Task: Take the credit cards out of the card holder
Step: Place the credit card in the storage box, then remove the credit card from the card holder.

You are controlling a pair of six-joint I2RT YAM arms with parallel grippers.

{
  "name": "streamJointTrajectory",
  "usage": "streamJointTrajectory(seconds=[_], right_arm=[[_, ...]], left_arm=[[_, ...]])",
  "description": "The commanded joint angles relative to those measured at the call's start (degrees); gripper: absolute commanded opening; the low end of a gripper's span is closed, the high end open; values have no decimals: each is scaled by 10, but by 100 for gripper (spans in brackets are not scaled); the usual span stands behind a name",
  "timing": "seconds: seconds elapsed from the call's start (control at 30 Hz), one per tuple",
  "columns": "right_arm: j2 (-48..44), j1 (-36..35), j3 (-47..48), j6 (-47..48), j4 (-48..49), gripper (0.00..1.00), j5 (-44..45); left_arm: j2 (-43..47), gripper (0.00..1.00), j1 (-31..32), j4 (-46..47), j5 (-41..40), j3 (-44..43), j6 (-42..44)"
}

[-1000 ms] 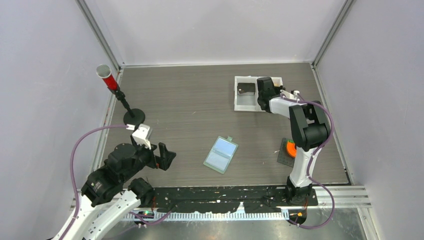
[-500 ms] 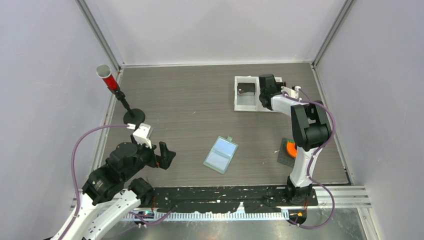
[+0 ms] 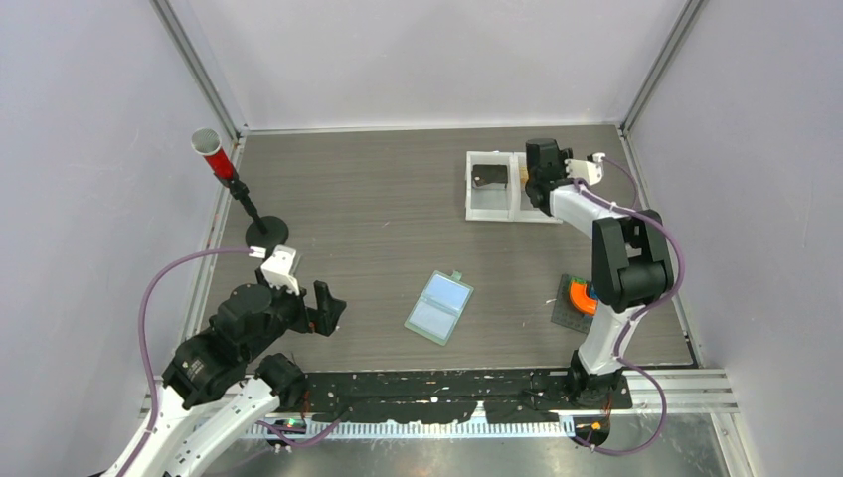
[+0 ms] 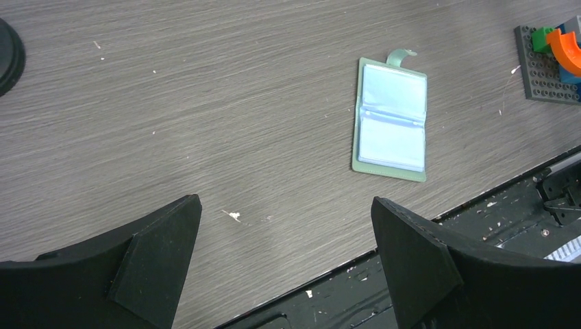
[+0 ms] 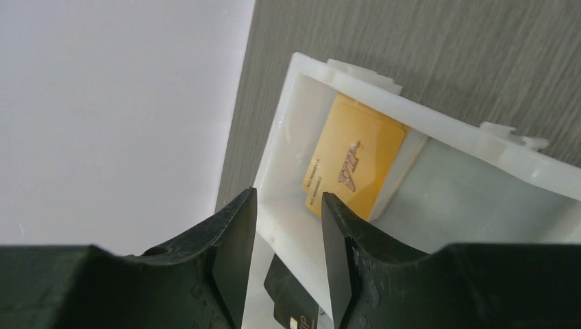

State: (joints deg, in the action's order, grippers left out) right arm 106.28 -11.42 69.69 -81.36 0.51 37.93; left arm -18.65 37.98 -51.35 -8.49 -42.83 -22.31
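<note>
Card holder open on the table, cards in the far tray

Nearest, the left gripper [image 3: 323, 306] [image 4: 284, 212] hovers over grey wood-grain table [image 3: 378, 199], its blunt matte-black fingers spread wide and holding nothing. Ahead of it at mid-table lies the card holder [image 3: 439, 307] [image 4: 390, 118], a flat sage-green rectangle opened out, with glossy pale-blue pockets facing up and a small rounded tab at one end. Right of it sits a dark studded plate [image 3: 569, 310] carrying a curved orange piece. Farthest, the right gripper [image 3: 537, 187] [image 5: 286, 205] hangs over a white, hard-walled tray [image 3: 487, 211] with its fingers parted and nothing pinched. Two smooth orange-tan cards lie in the right compartment and a black flat piece [image 3: 489, 174] in the left.
</note>
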Motion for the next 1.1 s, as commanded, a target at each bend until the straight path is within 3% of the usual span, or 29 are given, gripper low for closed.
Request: streamJointTrajectory(seconds=[0.0,0.17,0.27,0.4,0.63,0.83,1.07], right_arm=[[-66,6,-17,118,64,47,-67],[-144,6,-68,264,116,48,-236],[-173,5,-62,339,80,48,-381],[-208,-26,-87,417,37,48,-494],[-255,-187,-152,583,-66,50,-485],[-259,-348,-201,683,-87,57,-427],[-276,-451,-232,745,-119,63,-387]], left_arm=[[15,99,-1,6,-11,-2,-5],[13,99,0,6,-2,-4,-8],[-1,99,-1,-4,10,-14,-15],[-16,99,-1,-13,42,-20,-31],[-8,98,-1,4,50,1,-54],[7,98,-1,-6,28,2,-48],[21,98,-1,-7,21,4,-48]])
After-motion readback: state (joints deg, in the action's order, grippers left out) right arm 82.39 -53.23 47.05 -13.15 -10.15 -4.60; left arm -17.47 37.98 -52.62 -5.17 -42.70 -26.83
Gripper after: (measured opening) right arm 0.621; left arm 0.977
